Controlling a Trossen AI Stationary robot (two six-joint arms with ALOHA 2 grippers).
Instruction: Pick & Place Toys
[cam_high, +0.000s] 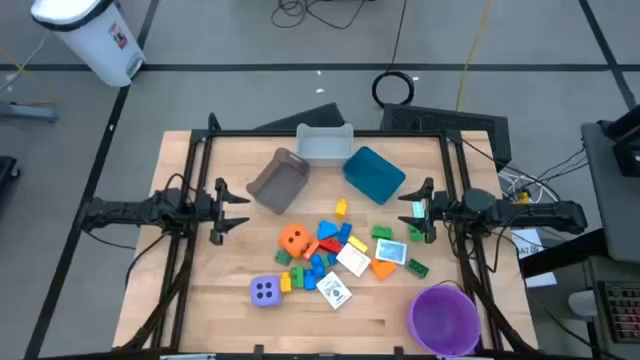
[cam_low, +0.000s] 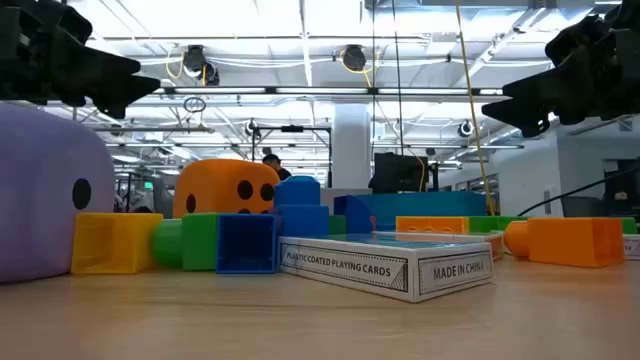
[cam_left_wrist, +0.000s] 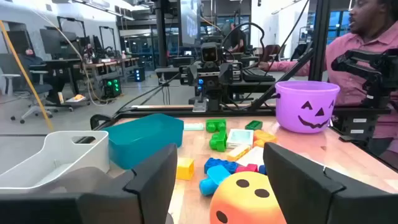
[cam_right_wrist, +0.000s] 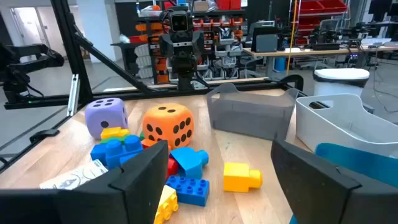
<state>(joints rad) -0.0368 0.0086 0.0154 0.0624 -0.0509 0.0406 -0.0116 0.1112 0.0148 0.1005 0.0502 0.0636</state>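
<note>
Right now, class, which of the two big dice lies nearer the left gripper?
The orange die. It sits ahead of and below the left gripper, at the near edge of the toy pile, while the purple die lies farther off toward the table's front edge.

table (cam_high: 220, 300): matt wood | bricks (cam_high: 322, 262): glossy plastic | card box (cam_low: 385, 265): printed paper
</note>
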